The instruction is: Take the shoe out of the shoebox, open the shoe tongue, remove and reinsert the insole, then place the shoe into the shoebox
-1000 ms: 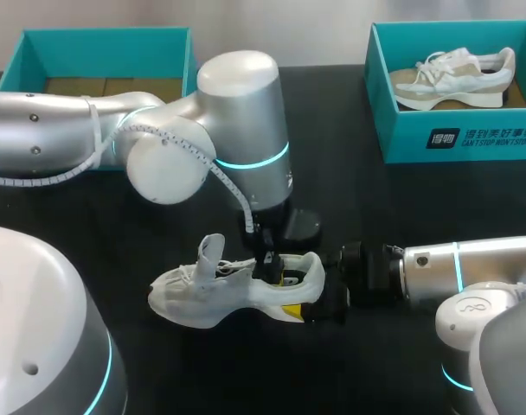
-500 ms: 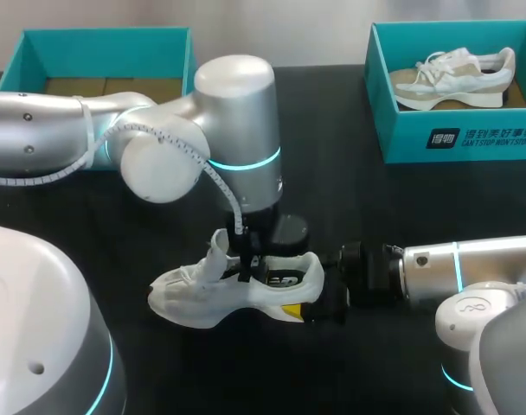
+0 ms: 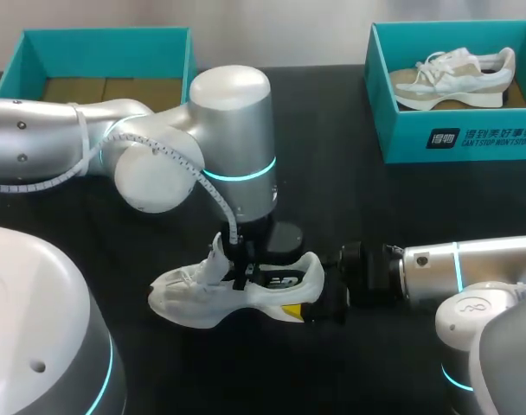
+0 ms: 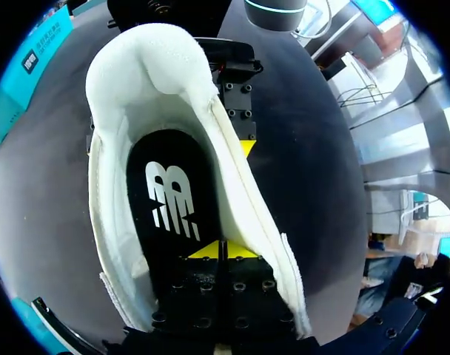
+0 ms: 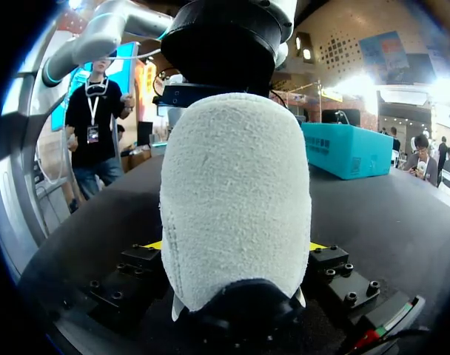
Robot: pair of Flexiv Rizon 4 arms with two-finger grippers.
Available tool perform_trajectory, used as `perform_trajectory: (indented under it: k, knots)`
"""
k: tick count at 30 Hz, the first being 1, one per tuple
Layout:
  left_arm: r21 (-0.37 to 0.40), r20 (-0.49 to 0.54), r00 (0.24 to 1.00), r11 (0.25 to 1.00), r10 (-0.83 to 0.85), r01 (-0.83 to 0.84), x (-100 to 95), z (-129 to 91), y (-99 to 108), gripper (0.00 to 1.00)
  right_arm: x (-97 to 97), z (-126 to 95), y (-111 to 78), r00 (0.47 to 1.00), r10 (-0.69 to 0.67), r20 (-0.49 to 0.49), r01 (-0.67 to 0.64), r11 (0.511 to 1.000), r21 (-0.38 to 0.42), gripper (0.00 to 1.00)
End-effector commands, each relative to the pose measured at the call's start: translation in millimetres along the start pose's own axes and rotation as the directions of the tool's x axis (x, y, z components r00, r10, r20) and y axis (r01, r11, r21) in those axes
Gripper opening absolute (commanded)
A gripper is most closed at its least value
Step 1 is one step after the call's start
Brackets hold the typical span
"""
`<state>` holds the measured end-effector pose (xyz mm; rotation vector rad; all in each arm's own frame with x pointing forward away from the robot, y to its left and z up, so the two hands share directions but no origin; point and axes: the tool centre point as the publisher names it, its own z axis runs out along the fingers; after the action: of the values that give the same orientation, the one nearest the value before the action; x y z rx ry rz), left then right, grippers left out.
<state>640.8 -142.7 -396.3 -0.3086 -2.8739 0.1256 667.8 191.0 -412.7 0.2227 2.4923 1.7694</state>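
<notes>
Shoe (image 3: 194, 298) is out on the black worktop (image 3: 332, 190), sitting on its sole with a gripper at each end of its opening.

The left arm (image 3: 233, 130) is the big thing here. It comes down from above so the left gripper (image 4: 219, 251) sits inside the shoe's opening. Compared with a second ago, that arm has slid along the shoe from the heel end toward the laces.

The right arm (image 3: 471, 264) lies low along the worktop and hasn't budged. The right gripper (image 5: 236, 244) has the heel (image 5: 236, 185) between its fingers, a yellow tip showing on each side, so it's pinching the heel from both sides. The shoe itself hasn't shifted either.

A teal shoebox (image 3: 453, 138) with a beige shoe (image 3: 453, 76) in it sits well beyond the right gripper. A second teal shoebox (image 3: 34, 54) is well off behind the left arm, far from its gripper.

The black insole (image 4: 173, 207) with a white logo lies flat in the shoe, just ahead of the left gripper. That gripper's yellow fingertips (image 4: 203, 251) are pressed together, tips down on the insole. I can't tell if any of it is nipped between them. The tongue (image 3: 215, 258) stands up just beside the left gripper on the toe side, and a second ago the two were apart.
</notes>
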Motion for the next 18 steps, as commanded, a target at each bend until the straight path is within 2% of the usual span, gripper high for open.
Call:
perform_trajectory:
  k: [1,3,4,10,13,18]
  knots:
    - [0.003,0.003,1.000,1.000,-0.001,0.001,-0.3,5.0,4.0,0.21,-0.2,-0.4,1.0,1.000,0.001,0.000,-0.001,1.000,0.007,0.00]
    - [-0.001,0.010,1.000,1.000,-0.002,0.002,0.0,6.6,3.8,0.30,-0.2,-0.4,1.0,1.000,0.001,0.000,-0.001,1.000,0.007,0.00]
    - [-0.001,0.016,1.000,1.000,-0.002,0.002,0.2,6.9,3.8,0.31,-0.2,-0.4,1.0,1.000,0.001,0.000,-0.001,1.000,0.007,0.00]
    - [-0.003,0.061,0.998,1.000,-0.005,0.005,-4.6,16.3,6.2,0.32,-0.2,-0.4,1.0,1.000,0.001,0.000,-0.001,1.000,0.007,0.00]
    - [-0.002,0.090,0.996,1.000,-0.012,0.012,-4.8,23.8,4.7,0.36,-0.2,-0.4,1.0,1.000,0.001,0.000,-0.001,1.000,0.007,0.00]
    - [-0.010,0.143,0.989,0.999,-0.041,0.043,-12.0,37.3,3.6,0.36,-0.2,-0.4,1.0,1.000,0.001,0.000,-0.001,1.000,0.007,0.00]
